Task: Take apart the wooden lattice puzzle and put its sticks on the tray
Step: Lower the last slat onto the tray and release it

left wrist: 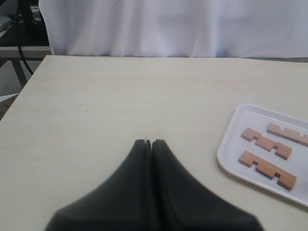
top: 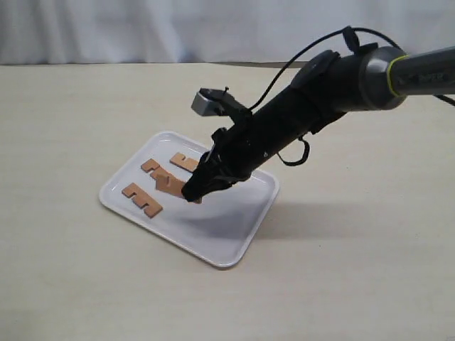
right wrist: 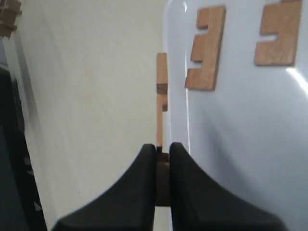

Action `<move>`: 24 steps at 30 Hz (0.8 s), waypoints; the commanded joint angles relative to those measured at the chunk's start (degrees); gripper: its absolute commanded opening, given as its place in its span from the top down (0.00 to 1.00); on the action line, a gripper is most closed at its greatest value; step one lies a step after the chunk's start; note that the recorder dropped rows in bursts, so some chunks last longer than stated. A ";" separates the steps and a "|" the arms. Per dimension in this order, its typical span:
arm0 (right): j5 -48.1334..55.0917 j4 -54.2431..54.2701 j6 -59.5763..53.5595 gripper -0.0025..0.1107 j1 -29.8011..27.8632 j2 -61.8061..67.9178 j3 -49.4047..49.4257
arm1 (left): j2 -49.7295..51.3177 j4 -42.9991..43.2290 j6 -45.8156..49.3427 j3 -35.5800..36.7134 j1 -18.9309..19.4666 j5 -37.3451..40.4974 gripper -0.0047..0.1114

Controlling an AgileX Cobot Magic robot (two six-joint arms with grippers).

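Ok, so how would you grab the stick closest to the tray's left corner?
Probably from straight above. That stick lies flat on the tray, so there's no room to get underneath. Pinch its two long edges at the solid middle between the notches.

The pale table (top: 71,284) carries one white tray (top: 231,224).

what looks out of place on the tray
One stick stands on edge, pinched in the right claw near the tray rim, while the other three sticks lie flat on it. Nothing looks broken or spilled.
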 commanded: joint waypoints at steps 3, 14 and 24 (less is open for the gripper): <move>0.99 -0.43 -0.53 0.91 1.58 0.55 1.63 | -0.08 -0.06 -0.18 0.14 -0.34 -0.15 0.96; -3.33 -3.04 0.73 0.35 1.45 -0.11 0.71 | -0.08 -0.06 -0.18 0.14 -0.34 -0.15 0.96; -1.38 -49.25 34.13 0.75 1.49 -6.07 -7.34 | -0.08 -0.06 -0.18 0.14 -0.34 -0.49 0.96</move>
